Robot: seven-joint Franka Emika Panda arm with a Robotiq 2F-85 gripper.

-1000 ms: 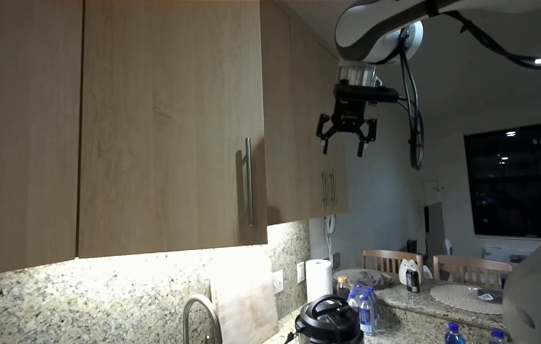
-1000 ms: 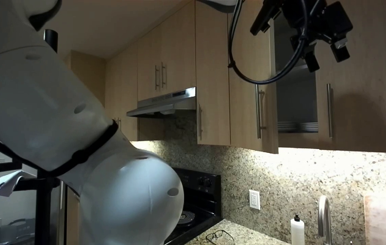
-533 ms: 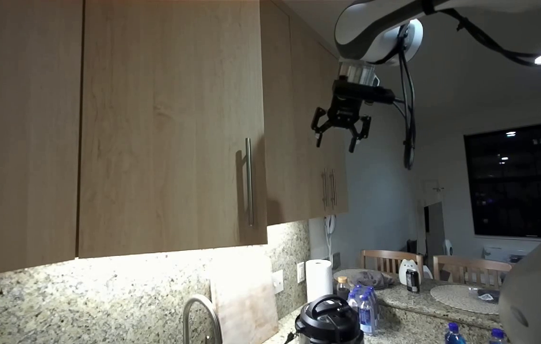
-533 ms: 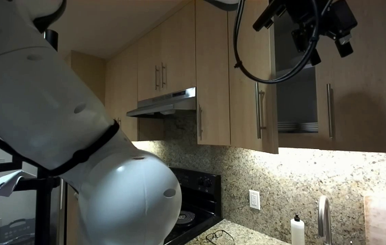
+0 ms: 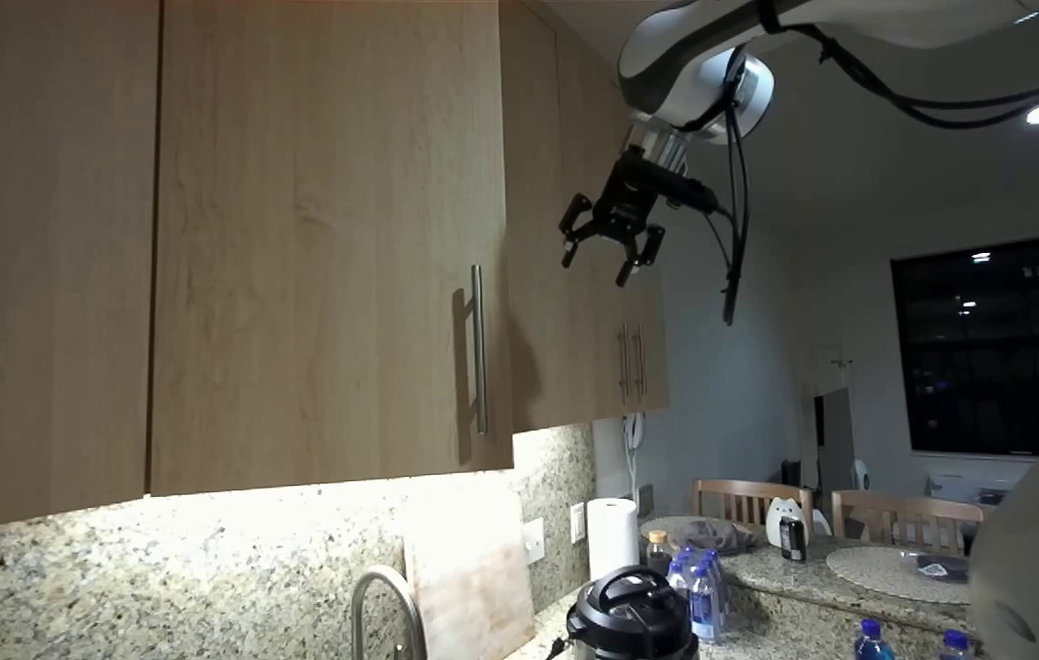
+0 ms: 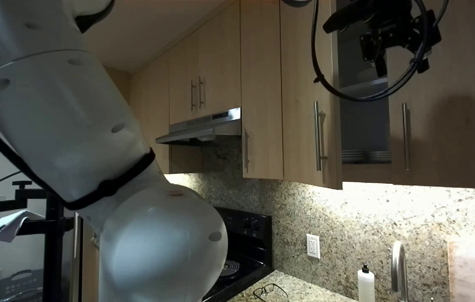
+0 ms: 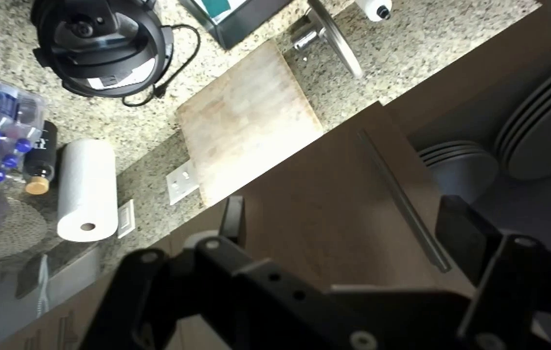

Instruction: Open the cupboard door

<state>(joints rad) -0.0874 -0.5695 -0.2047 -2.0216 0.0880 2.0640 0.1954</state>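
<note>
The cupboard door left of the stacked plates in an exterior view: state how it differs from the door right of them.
The left cupboard door stands ajar; the right door appears shut. The left door's handle runs near its right edge; the right door's handle, near its left. Both are light-brown wood with slim silver bar handles.

Eyeglasses lie on the granite counter, near its edge by the stove. Along the back edge stand a leaning cutting board and a paper towel roll, with an electric pressure cooker farther forward.
</note>
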